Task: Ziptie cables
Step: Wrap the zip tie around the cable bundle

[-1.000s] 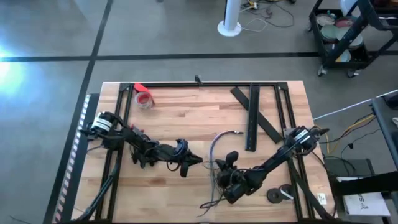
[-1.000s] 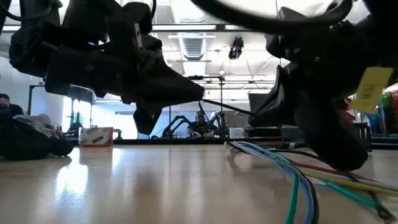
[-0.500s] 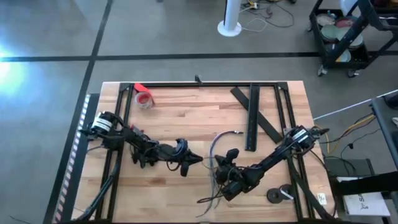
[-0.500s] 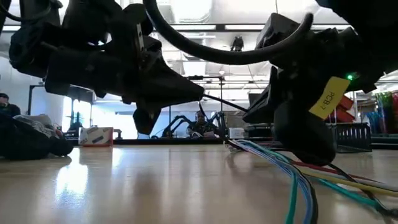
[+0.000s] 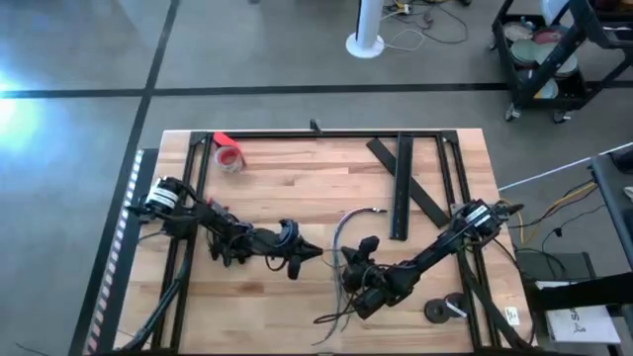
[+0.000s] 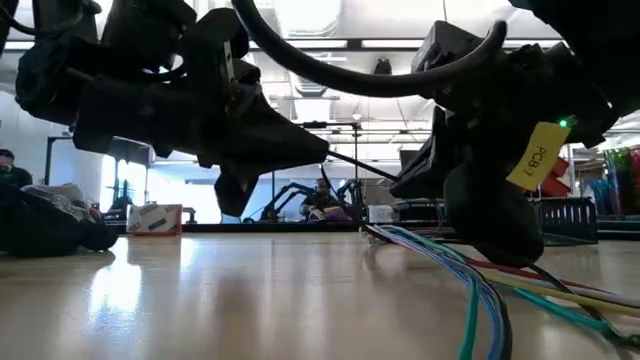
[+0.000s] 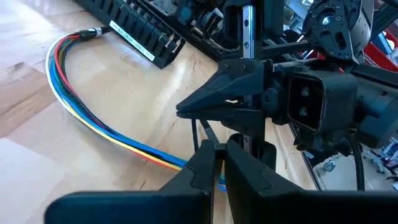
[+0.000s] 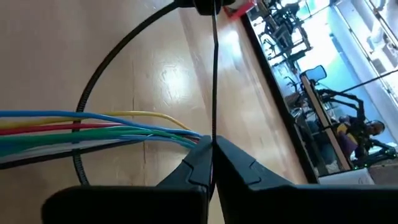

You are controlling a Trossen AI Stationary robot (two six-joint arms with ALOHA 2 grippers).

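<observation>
Both grippers meet low near the table's [image 5: 297,188] middle. The left gripper [image 7: 219,152] and right gripper [image 8: 211,152] each pinch the ziptie [image 8: 213,74], looped around the cables [image 8: 74,134]; the ziptie's head is hidden.

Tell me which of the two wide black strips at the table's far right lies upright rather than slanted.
The strip running straight from far edge toward the near; the other lies diagonally under it.
</observation>
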